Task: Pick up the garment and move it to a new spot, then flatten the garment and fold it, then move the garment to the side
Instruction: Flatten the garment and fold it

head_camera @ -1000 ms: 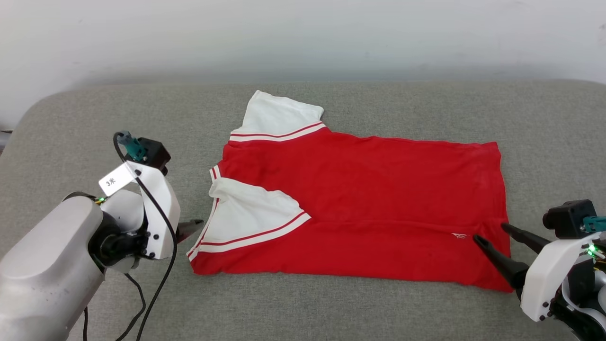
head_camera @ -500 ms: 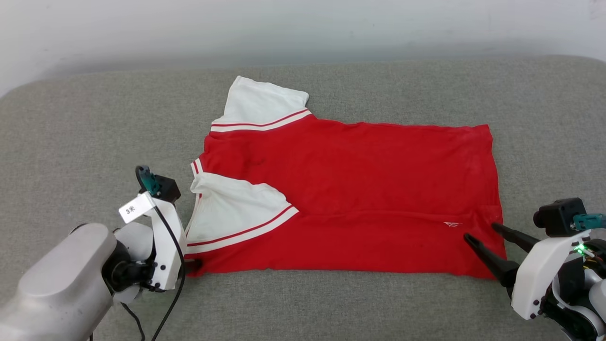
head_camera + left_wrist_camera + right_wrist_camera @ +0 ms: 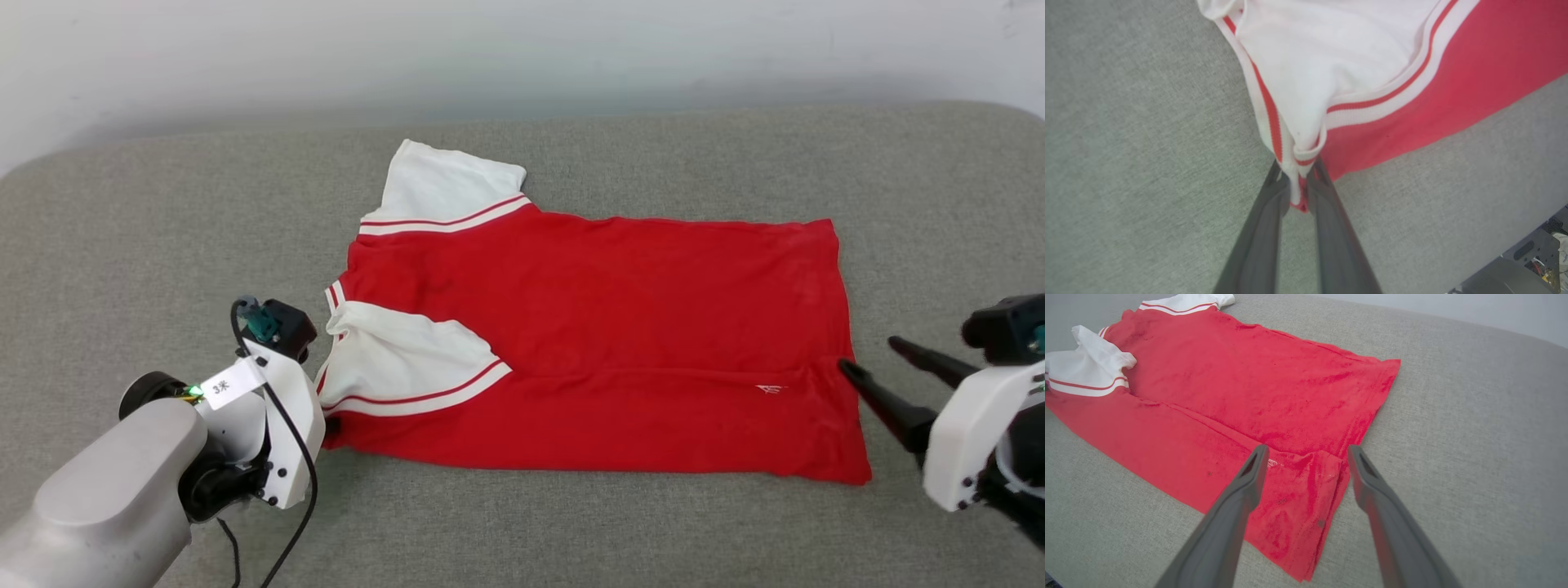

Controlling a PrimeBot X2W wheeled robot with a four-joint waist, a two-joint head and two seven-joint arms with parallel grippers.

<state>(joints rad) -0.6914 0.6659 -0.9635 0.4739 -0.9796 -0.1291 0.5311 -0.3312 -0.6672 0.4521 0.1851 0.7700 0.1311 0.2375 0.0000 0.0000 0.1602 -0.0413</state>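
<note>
The garment (image 3: 620, 327) is showing a solid red body and white short sleeves (image 3: 408, 359), each sleeve seam carrying a thin red stripe between white bands. Red-and-white stripes are running along the collar trim (image 3: 335, 296), and a small white mark (image 3: 770, 389) is sitting on the red. The upholstered surface (image 3: 571, 531) is showing a heathered grey weave. The left tool (image 3: 1295, 179) and right tool (image 3: 869, 355) are showing dark grey fingers (image 3: 1229, 522) on white housings (image 3: 967, 441). A green light (image 3: 193, 390) is glowing beside a white tag (image 3: 226, 385) with dark print, a teal connector (image 3: 263, 325) and a black cable (image 3: 298, 457).

High head, close wrists; shared garment (image 3: 620, 327)
</note>
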